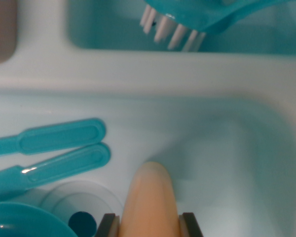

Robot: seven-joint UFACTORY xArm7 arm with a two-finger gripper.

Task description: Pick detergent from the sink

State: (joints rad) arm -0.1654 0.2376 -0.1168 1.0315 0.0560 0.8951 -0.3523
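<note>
Claw (149,223) at the bottom edge: we see its two dark fingers (107,225) pressed against either side of the orange detergent bottle (150,200), so we read it as clamped on the bottle, whose rounded tip points up the frame over the pale sink basin (237,163). Beside it, on the wrist view's left, lie two teal utensil handles (54,153), a teal bowl rim (19,219) and a round drain (81,210). Beyond the sink's white rim (148,74), a second compartment (113,29) holds a teal brush with white bristles (172,29). In our judgement the smooth, tapered bottle could slip from the fingers during lifting, or brush the nearby handles. Only the moulded sink unit shows; no surface or room is visible.
</note>
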